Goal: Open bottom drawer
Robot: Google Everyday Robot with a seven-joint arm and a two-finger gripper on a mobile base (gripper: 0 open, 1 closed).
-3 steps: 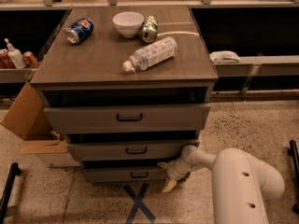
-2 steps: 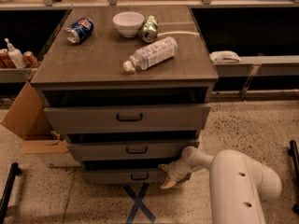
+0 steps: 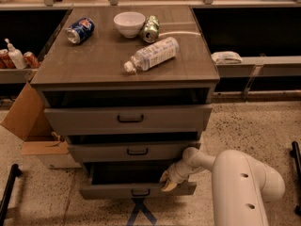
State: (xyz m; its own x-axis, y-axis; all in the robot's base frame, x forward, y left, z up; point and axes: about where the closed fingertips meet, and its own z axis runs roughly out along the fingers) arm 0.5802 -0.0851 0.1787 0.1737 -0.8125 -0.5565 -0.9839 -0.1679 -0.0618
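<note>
The bottom drawer of the grey-brown wood-grain cabinet is pulled out, its dark inside showing above the slim front with its small black bar handle. My gripper is at the drawer's right end, over the top edge of its front. My white arm reaches in from the lower right. The mid-sized drawer and the widest top drawer sit above it.
On the cabinet top lie a plastic bottle, a white bowl, a green can and a blue can. A cardboard box stands left of the cabinet. Blue tape marks the floor in front.
The bottom drawer has slid out toward me, and my gripper is still at its right end. The inside of the drawer now shows.
</note>
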